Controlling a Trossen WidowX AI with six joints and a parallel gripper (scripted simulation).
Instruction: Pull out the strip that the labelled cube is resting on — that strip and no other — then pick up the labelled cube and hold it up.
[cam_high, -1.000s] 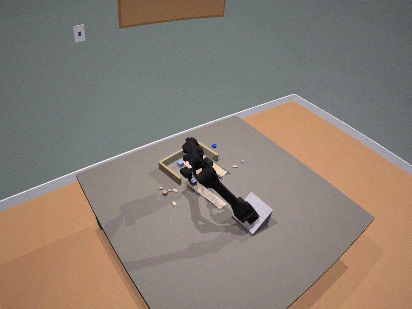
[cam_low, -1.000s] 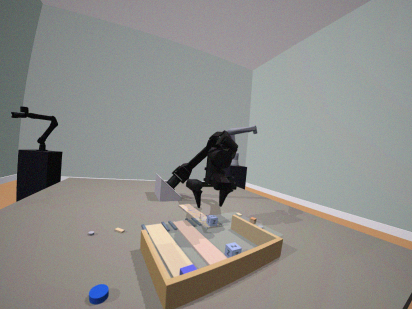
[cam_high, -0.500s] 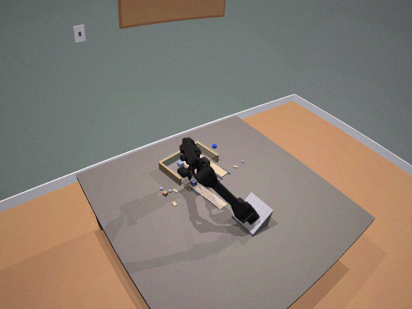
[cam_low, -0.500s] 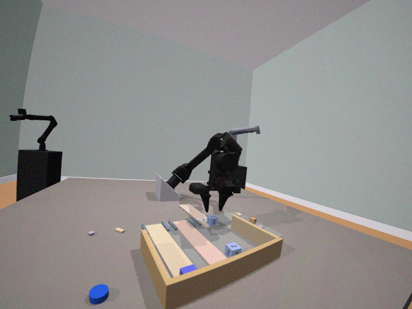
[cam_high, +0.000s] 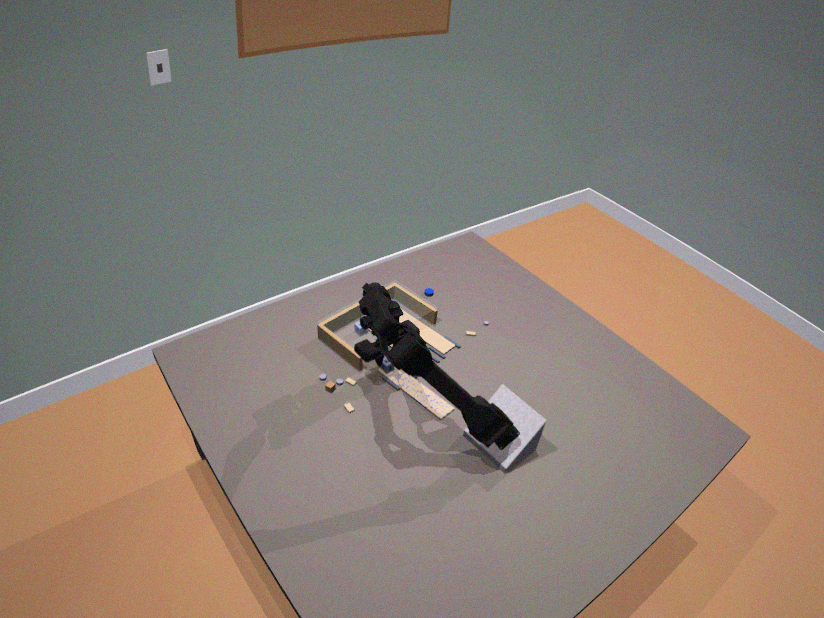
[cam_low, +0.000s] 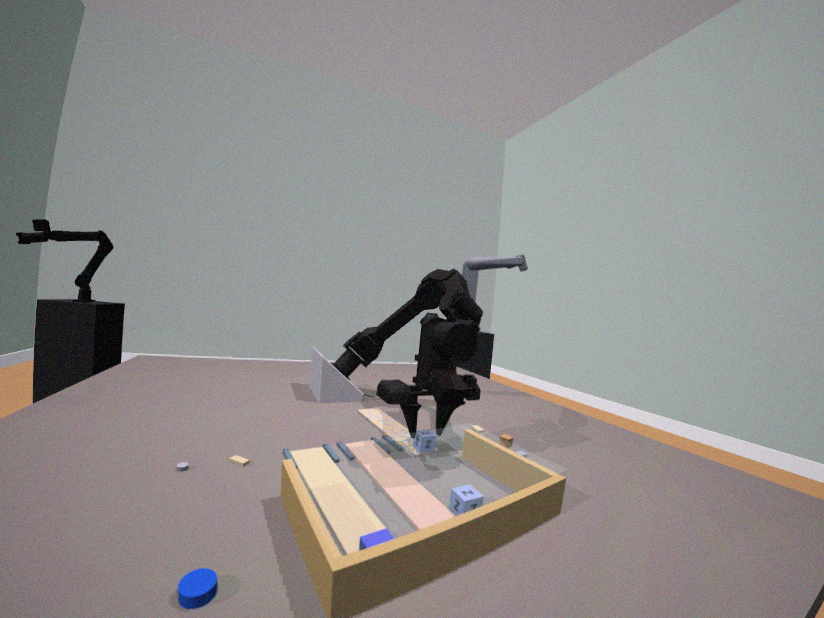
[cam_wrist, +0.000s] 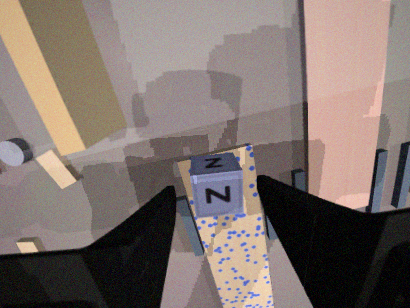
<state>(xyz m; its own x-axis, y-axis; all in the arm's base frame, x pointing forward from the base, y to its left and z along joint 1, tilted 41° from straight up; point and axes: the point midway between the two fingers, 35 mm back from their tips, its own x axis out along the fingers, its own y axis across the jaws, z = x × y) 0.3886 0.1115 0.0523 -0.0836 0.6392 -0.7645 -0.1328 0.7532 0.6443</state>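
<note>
Gray table (cam_low: 133, 399) runs under it all, with a wooden tray (cam_low: 432, 545) low in the outside view. Our gripper (cam_low: 426, 428) hangs just above the N cube (cam_wrist: 218, 195), in the middle of the wrist view. Its two black fingers stand half open, one on each side of the cube, not touching it. We hold nothing.

The N cube sits on the far end of the dotted strip (cam_wrist: 240, 255), at the open end of the tray. The strip reaches out over the table toward the bottom of the wrist view, so we think the pull is done and the grab comes next.

What could go wrong? The gap beside each finger is small. If we go down a bit crooked, a fingertip could land on top of the cube or knock it off the strip. If we squeeze too high, the cube could slip out as we lift. A finger could also catch the thin gray bars (cam_wrist: 380, 175) beside the strip. We must leave the Z cube (cam_low: 465, 498), deeper in the tray, alone.
</note>
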